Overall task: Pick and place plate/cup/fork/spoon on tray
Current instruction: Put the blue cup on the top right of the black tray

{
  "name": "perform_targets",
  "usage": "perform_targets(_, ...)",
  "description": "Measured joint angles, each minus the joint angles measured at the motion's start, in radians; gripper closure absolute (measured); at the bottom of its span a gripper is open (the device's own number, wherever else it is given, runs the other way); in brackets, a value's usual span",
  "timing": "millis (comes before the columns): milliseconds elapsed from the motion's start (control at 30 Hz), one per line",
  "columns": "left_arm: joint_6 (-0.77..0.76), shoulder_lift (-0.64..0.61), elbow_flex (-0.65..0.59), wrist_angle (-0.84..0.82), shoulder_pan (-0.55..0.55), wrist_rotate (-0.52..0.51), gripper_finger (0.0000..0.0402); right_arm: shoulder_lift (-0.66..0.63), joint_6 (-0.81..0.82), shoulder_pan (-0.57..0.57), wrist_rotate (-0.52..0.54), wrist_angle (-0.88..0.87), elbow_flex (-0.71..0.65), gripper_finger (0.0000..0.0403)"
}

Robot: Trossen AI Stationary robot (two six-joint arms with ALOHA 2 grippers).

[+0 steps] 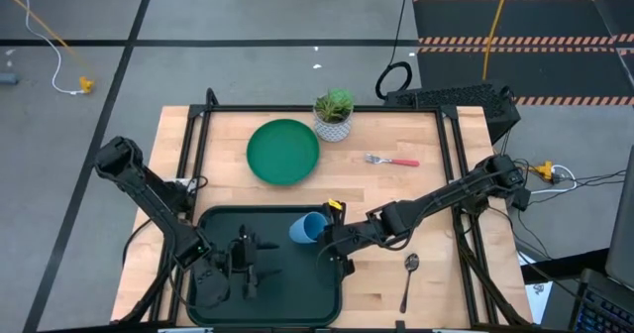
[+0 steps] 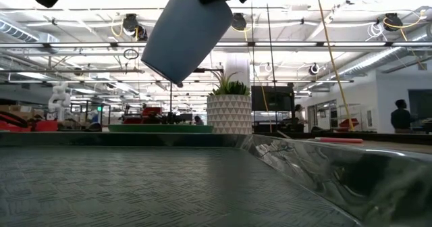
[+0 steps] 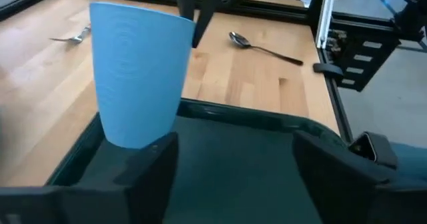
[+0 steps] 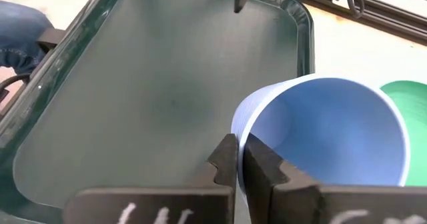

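Wooden table (image 1: 416,204), one tray (image 1: 223,224), one plate (image 1: 283,152), right fingers (image 4: 240,159) pinching one cup (image 1: 306,228), left fingers (image 3: 150,174) open.

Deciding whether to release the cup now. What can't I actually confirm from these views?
- Gap between the cup and the tray floor: the low view shows it lifted and tilted, but depth is unclear.
- Right gripper: shut on the cup's rim; its body is cut off at the right wrist view's edge.
- Left gripper: over the tray, only its fingers visible in its wrist view.
- Plate: only an edge-on sliver in the low view.
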Motion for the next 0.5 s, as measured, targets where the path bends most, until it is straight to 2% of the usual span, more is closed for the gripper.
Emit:
perform_targets(133,0.002,0.024,0.000,0.009,0.018,-0.053,0.0023,0.000,0.000,0.000,0.000,0.000,0.000,0.0403)
perform_targets(200,0.002,0.044,0.001,0.024,0.038,-0.057,0.0008,0.000,0.000,0.000,0.000,-0.001,0.000,0.0403)
perform_targets(500,0.063,0.090,0.001,0.063,0.106,-0.036,0.0026,0.000,0.000,0.000,-0.026,0.000,0.000,0.0403)
